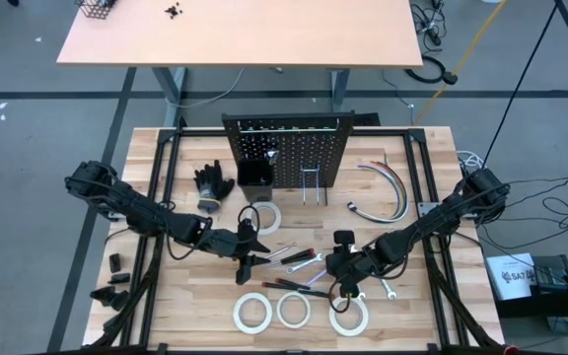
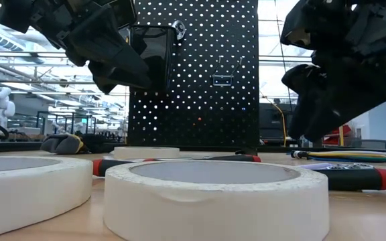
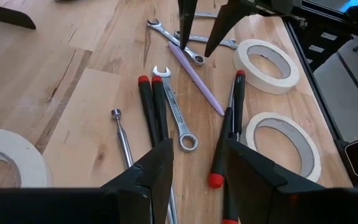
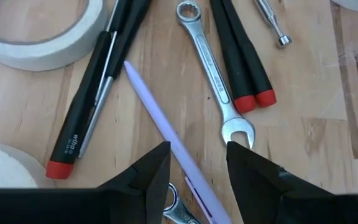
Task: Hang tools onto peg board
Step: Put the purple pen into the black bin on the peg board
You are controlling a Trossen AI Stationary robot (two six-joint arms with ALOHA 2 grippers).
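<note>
A: Tools?
B: Wrench [image 3: 176,109], screwdrivers [image 3: 151,106] and a lilac pen [image 4: 166,146] lie loose mid-bench [image 1: 166,306]; three tape rolls [image 1: 291,310] lie along the near edge, one more by the peg board [image 1: 286,148], which stands upright at the back.
A: Claws?
B: Left claw [image 3: 194,171] and right claw [image 4: 197,165] hover over the pile, both parted, empty.

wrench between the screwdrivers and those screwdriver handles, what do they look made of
The wrench looks like bright polished steel: silver, with glints along its shank. The screwdriver handles look like matte black plastic or rubber with glossy red end caps; which of the two cannot be told. Neither the left gripper nor the right gripper touches them.
</note>
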